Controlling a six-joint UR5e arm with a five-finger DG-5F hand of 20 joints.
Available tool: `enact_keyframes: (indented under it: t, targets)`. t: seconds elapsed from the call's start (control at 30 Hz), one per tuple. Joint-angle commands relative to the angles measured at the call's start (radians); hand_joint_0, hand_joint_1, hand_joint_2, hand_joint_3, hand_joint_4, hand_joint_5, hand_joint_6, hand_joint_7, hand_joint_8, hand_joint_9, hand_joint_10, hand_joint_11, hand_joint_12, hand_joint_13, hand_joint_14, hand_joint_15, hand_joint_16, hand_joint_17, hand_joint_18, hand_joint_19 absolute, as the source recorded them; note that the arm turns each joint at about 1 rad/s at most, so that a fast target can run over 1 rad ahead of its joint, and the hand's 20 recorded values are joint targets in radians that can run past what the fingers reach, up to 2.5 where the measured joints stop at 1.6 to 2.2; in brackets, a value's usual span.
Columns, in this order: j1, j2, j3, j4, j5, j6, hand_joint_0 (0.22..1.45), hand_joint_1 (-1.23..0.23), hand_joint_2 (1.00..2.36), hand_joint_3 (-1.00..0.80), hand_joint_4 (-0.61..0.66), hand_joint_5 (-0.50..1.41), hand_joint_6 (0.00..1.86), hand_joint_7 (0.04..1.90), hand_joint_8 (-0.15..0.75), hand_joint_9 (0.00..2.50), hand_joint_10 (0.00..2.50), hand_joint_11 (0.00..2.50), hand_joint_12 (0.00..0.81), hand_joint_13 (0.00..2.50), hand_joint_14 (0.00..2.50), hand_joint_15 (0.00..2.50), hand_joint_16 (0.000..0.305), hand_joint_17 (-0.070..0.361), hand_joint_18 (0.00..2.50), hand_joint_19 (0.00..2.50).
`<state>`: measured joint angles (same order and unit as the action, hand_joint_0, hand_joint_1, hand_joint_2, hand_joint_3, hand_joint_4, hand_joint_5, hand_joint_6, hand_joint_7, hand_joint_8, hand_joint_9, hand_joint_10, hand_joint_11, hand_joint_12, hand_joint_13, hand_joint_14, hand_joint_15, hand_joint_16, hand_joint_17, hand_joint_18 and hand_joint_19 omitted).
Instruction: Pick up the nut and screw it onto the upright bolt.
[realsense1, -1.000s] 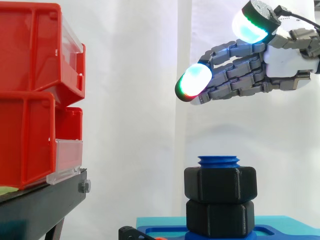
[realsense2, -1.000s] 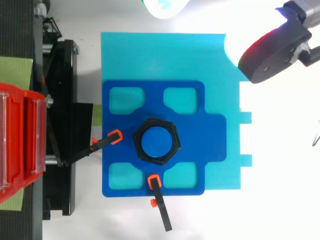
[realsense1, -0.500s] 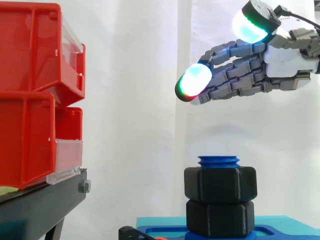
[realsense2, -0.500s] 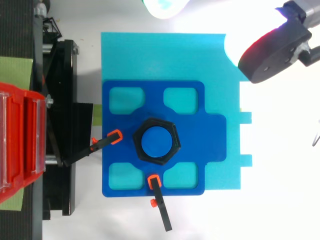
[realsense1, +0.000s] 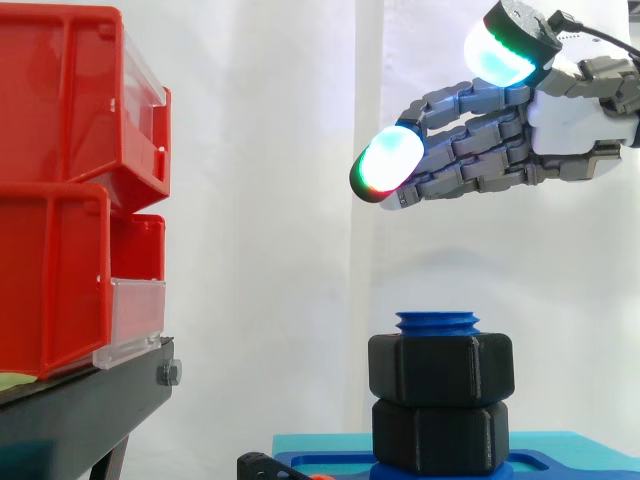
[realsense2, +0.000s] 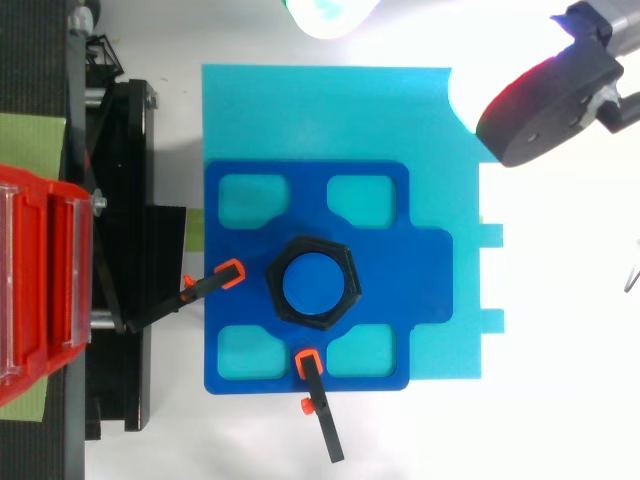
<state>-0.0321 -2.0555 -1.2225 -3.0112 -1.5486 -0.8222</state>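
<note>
Nut and fingers are well apart: the fingers reach out loosely, nearly straight, with the thumb raised clear of them, and hold nothing. Their glowing pad points toward the thumb. The hand hangs above and right of the upright bolt. The black nut sits on the thread near the bolt's top, touching a second black nut beneath. The bolt stands mid-plate on a dark blue plate over a cyan sheet. Orange-tipped clamps sit at two plate edges.
</note>
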Motion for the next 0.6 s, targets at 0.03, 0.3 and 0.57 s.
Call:
enact_keyframes:
  t: [0.03, 0.3, 0.57]
  targets:
    - [0.000, 0.000, 0.000, 0.000, 0.001, 0.000, 0.49, -0.28, 1.00, -0.50, 0.10, -0.25, 0.50, 0.76, 0.182, 0.00, 0.00, 0.00, 0.327, 0.00, 0.00, 0.00, 0.045, 0.101, 0.00, 0.00]
    - [0.000, 0.000, 0.000, 0.000, 0.001, 0.000, 0.49, -0.28, 1.00, -0.50, 0.11, -0.25, 0.50, 0.71, 0.181, 0.00, 0.00, 0.00, 0.325, 0.00, 0.00, 0.00, 0.045, 0.101, 0.00, 0.00]
    - [0.001, 0.000, 0.000, 0.000, -0.001, 0.000, 0.50, -0.25, 1.00, -0.50, 0.13, -0.24, 0.50, 0.74, 0.180, 0.00, 0.00, 0.00, 0.323, 0.00, 0.00, 0.00, 0.042, 0.096, 0.00, 0.00]
